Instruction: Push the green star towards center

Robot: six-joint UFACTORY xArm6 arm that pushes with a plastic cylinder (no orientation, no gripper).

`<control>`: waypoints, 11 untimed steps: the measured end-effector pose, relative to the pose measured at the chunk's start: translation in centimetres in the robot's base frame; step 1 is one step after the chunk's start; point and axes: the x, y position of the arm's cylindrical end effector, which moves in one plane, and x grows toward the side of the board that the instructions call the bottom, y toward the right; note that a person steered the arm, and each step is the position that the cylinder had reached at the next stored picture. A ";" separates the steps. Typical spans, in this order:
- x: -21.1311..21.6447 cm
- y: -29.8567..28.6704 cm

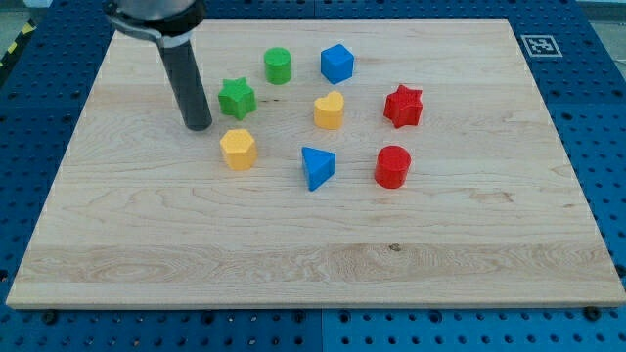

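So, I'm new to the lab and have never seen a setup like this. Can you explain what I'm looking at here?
This is one camera picture looking down at a slant on a wooden board that lies on a blue perforated table. The dark rod coming in from the view's top left is the end of a robot arm. It has no gripper and holds nothing; it only pushes things with my tip. The tip rests on the board just left of the green star, with a small gap showing between them. Around it lie a green cylinder, a blue cube, a yellow heart, a red star, a yellow hexagon, a blue triangle and a red cylinder.
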 end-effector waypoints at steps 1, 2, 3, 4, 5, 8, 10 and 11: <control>-1.5 0.0; -1.5 0.2; -1.5 1.4; -1.5 3.3; -1.5 3.8; -2.7 3.0; -4.6 3.8; -4.2 4.6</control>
